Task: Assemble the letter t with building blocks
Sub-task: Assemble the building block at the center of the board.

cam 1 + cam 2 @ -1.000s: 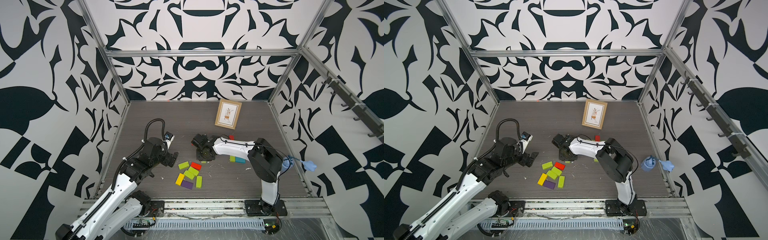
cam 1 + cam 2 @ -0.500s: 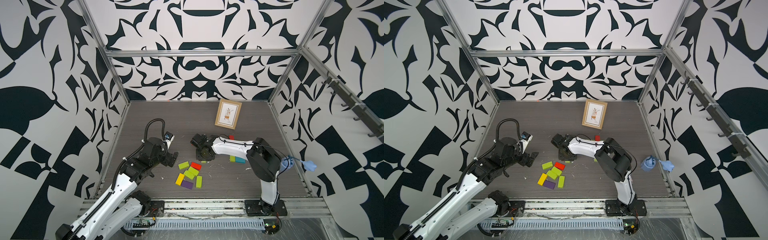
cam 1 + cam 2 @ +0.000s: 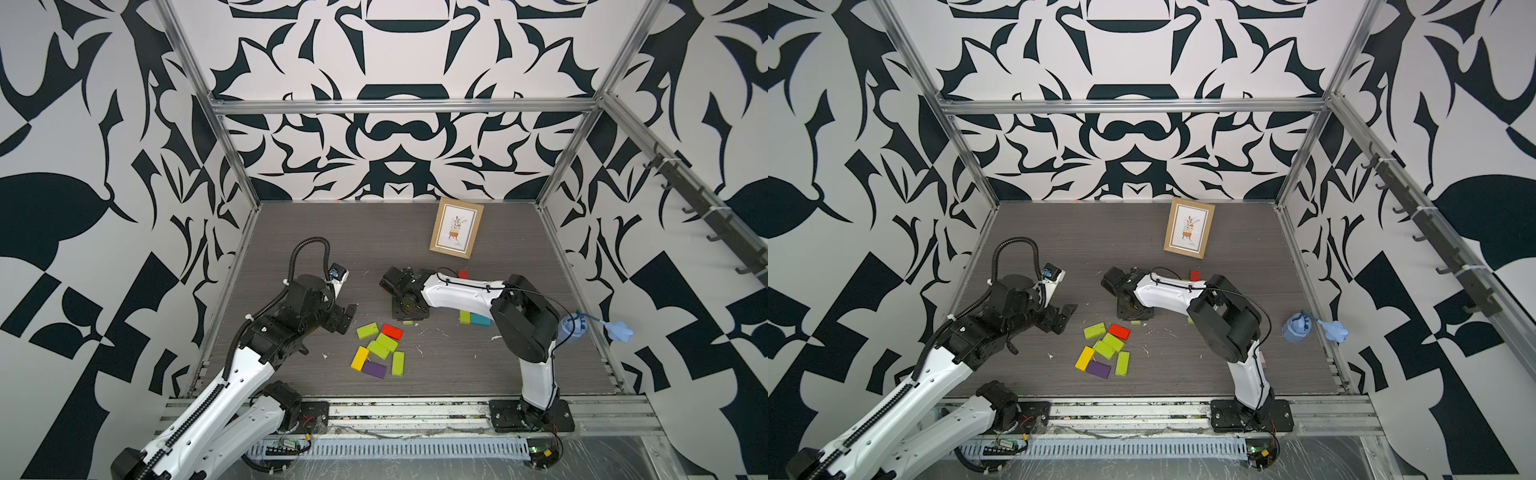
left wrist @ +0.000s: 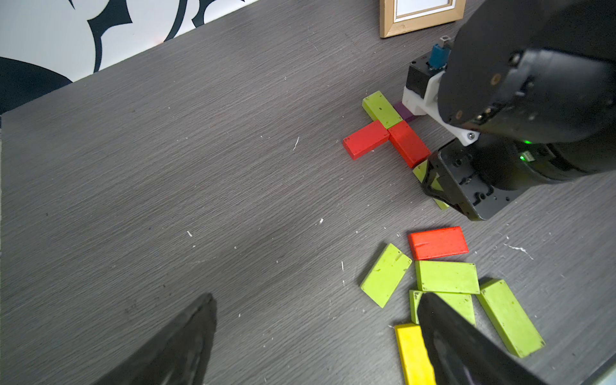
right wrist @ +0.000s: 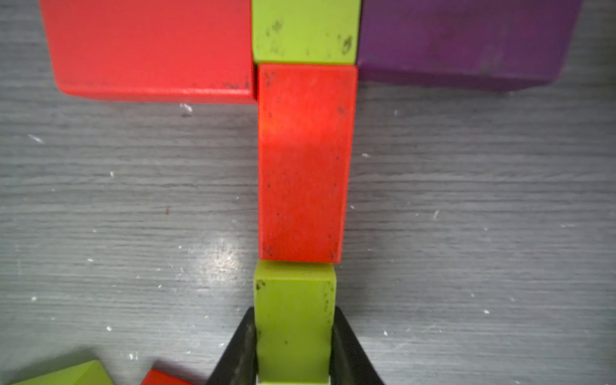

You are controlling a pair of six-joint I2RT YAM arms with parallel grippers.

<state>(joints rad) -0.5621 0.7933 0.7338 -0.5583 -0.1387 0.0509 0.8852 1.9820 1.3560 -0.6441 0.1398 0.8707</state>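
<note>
Black-and-white patterned walls box in a grey wood-grain desk [image 3: 316, 232]. On it the right pincer [image 5: 293, 333] is clamped tight on a lime green block [image 5: 295, 296], whose end touches the red stem block [image 5: 303, 163] of a T lying flat. Beyond that runs a red, green and purple crossbar [image 5: 305, 30]. The left pincer [image 4: 315, 296] hangs spread wide, gripping nothing, beside the loose blocks [image 3: 380, 347] nearer the front. A framed picture [image 3: 456, 227] sits farther back.
</note>
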